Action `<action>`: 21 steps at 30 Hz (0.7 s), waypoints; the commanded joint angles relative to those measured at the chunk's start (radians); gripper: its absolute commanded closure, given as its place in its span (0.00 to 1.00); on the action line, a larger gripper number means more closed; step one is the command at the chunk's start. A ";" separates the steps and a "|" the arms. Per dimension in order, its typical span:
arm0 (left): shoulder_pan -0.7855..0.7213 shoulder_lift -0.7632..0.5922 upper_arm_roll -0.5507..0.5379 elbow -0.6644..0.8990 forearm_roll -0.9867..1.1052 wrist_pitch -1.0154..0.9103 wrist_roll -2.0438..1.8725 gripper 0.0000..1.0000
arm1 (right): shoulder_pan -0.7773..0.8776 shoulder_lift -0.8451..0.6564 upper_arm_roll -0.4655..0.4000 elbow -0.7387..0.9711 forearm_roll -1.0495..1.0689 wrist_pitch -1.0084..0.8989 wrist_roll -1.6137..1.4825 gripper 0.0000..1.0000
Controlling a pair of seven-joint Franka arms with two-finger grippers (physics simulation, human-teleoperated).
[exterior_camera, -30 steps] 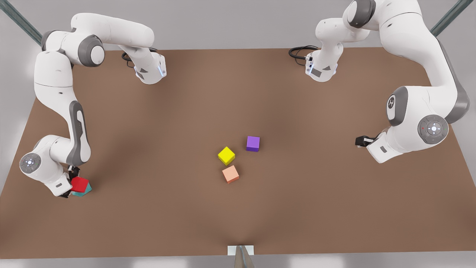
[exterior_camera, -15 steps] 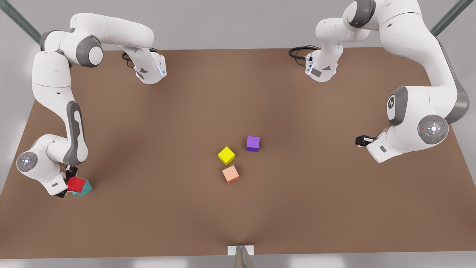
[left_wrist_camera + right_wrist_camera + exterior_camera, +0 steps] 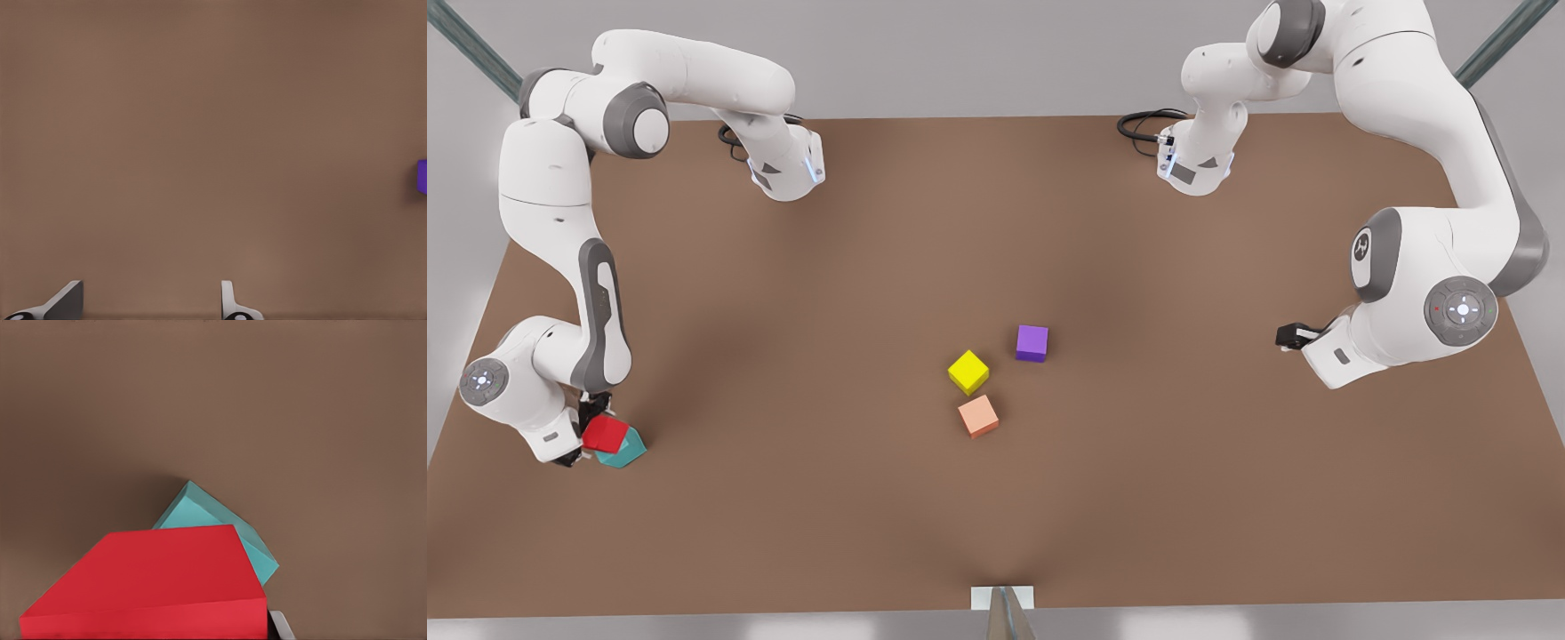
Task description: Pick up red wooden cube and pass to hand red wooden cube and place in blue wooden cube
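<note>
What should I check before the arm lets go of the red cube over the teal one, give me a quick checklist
1. right gripper grips red wooden cube: ok.
2. Red cube above blue wooden cube: ok.
3. Red cube centred on it: not ok, offset, teal shows beside it.
4. Cubes touching: cannot tell.
5. left gripper open, waiting over bare table near purple cube: ok.
6. Yellow cube and salmon cube well away: ok.

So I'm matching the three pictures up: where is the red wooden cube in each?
Front view: red wooden cube at the front view's far left, in the right hand.
Left wrist view: absent.
Right wrist view: large, closest to the camera.
Shared landmark: the blue wooden cube just beyond it.
</note>
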 commanded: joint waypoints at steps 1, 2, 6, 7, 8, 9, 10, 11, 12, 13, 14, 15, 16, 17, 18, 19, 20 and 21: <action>0.000 -0.001 0.000 0.000 0.000 -0.001 0.008 0.00 | 0.003 -0.001 0.003 0.005 0.014 -0.006 0.015 0.00; 0.000 -0.001 0.000 0.000 0.000 -0.001 0.008 0.00 | 0.003 -0.001 0.003 0.006 0.015 -0.011 0.015 0.00; 0.000 -0.001 0.000 0.000 0.000 -0.001 0.008 0.00 | 0.008 -0.040 0.006 0.005 0.052 -0.058 0.018 0.00; 0.000 -0.001 0.000 0.000 0.000 -0.001 0.008 0.00 | 0.016 -0.058 0.006 -0.002 0.055 -0.086 0.030 0.00; 0.000 -0.001 0.000 0.000 0.000 -0.001 0.008 0.00 | 0.016 -0.066 0.006 -0.002 0.055 -0.101 0.030 0.00; 0.000 -0.001 0.000 0.000 0.000 -0.001 0.008 0.00 | 0.017 -0.078 0.006 -0.002 0.066 -0.120 0.030 0.00; 0.000 -0.001 0.000 0.000 0.000 -0.001 0.008 0.00 | 0.019 -0.101 0.006 0.000 0.103 -0.166 0.041 0.00; 0.000 -0.001 0.000 0.000 0.000 -0.001 0.008 0.00 | 0.020 -0.124 0.006 0.003 0.133 -0.219 0.061 0.00; 0.000 -0.001 0.000 0.000 0.000 -0.001 0.008 0.00 | 0.028 -0.164 0.006 0.012 0.157 -0.307 0.091 0.00; 0.000 -0.001 0.000 0.000 0.000 -0.001 0.008 0.00 | 0.040 -0.221 0.006 0.015 0.160 -0.409 0.171 0.00; 0.000 -0.001 0.000 0.000 0.000 -0.001 0.008 0.00 | 0.080 -0.280 0.006 0.035 0.166 -0.522 0.335 0.00; 0.000 0.000 0.000 0.000 0.000 -0.001 0.008 0.00 | 0.117 -0.276 0.006 0.135 0.175 -0.626 0.522 0.00; 0.000 0.002 0.000 0.000 0.000 -0.003 0.008 0.00 | 0.143 -0.273 0.006 0.185 0.190 -0.722 0.736 0.00; 0.000 0.002 0.000 0.000 0.000 -0.003 0.008 0.00 | 0.180 -0.279 0.006 0.195 0.235 -0.782 1.123 0.00; 0.000 0.002 0.000 0.000 0.000 -0.004 0.008 0.00 | 0.189 -0.271 0.004 0.192 0.232 -0.857 1.309 0.00; 0.000 0.002 0.000 0.000 0.000 -0.004 0.008 0.00 | 0.198 -0.256 0.004 0.189 0.226 -0.899 1.457 0.00; 0.000 0.003 0.000 0.000 0.000 -0.003 0.008 0.00 | 0.201 -0.236 0.003 0.184 0.212 -0.902 1.650 0.00; 0.000 0.002 0.000 0.000 0.000 -0.004 0.008 0.00 | 0.212 -0.241 0.003 0.189 0.181 -0.902 1.742 0.00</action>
